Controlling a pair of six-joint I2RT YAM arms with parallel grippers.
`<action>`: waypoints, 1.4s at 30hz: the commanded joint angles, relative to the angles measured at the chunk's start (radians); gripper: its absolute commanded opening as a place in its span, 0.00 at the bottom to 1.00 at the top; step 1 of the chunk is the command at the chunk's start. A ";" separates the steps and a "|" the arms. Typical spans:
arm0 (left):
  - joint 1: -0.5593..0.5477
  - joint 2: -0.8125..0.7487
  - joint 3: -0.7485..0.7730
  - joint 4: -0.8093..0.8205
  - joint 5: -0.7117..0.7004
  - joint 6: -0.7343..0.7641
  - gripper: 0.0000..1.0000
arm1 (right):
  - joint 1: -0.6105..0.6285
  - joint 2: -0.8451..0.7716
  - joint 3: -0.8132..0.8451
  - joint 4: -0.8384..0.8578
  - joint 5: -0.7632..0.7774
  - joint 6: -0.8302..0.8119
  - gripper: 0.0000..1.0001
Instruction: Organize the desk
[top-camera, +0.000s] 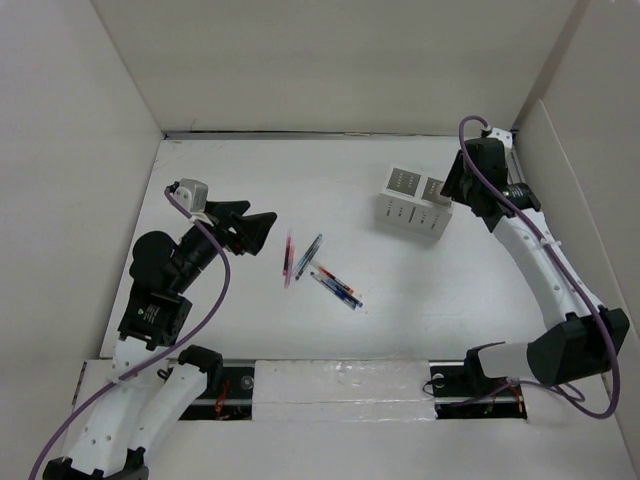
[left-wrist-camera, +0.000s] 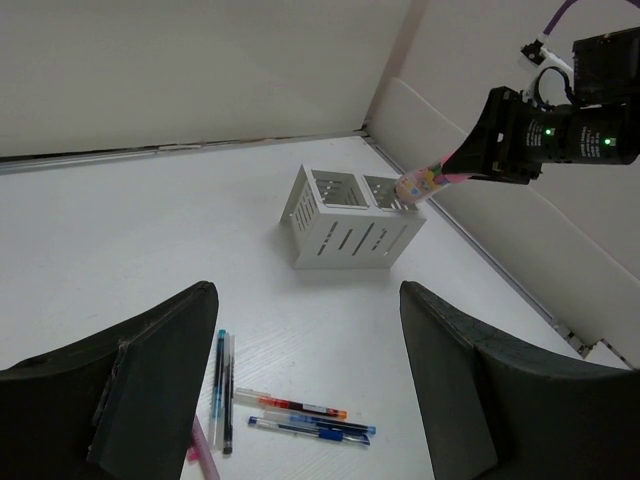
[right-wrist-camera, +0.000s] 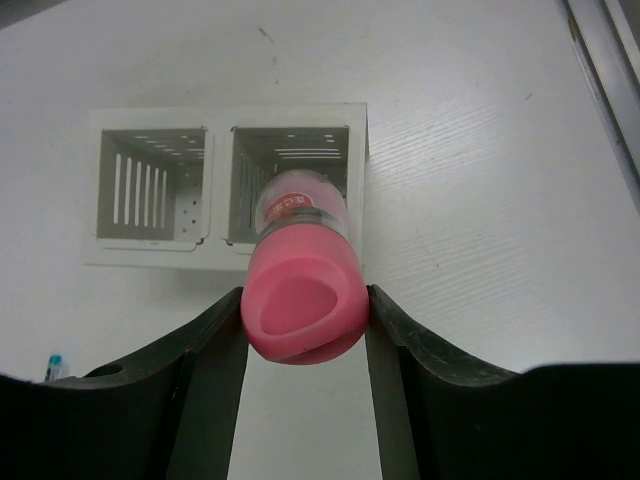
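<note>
The white desk (top-camera: 250, 190) holds a white two-compartment organizer box (top-camera: 413, 207) at the back right. My right gripper (top-camera: 457, 186) hangs just above it, shut on a pink-capped tube (right-wrist-camera: 303, 290) with a clear labelled body. The tube's far end is at the mouth of one compartment (right-wrist-camera: 290, 170); the left wrist view shows it tilted (left-wrist-camera: 425, 183). Several pens lie mid-desk: a pink one (top-camera: 289, 259), a dark pair (top-camera: 309, 256), and a red and a blue one (top-camera: 336, 286). My left gripper (top-camera: 262, 228) is open and empty, left of the pens.
White walls enclose the desk on three sides. A metal rail (top-camera: 330, 385) runs along the back edge. The organizer's other compartment (right-wrist-camera: 150, 185) looks empty. The right wall (top-camera: 560, 170) stands close behind the right arm.
</note>
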 joint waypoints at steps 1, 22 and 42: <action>-0.003 -0.012 0.007 0.041 -0.003 -0.003 0.69 | -0.023 0.030 0.029 0.062 -0.037 -0.019 0.13; -0.003 -0.002 0.014 0.009 -0.077 0.019 0.70 | -0.007 0.123 0.069 0.200 0.023 0.000 0.66; -0.003 0.000 0.017 0.000 -0.103 0.023 0.68 | 0.645 0.030 -0.481 0.687 -0.241 0.111 0.33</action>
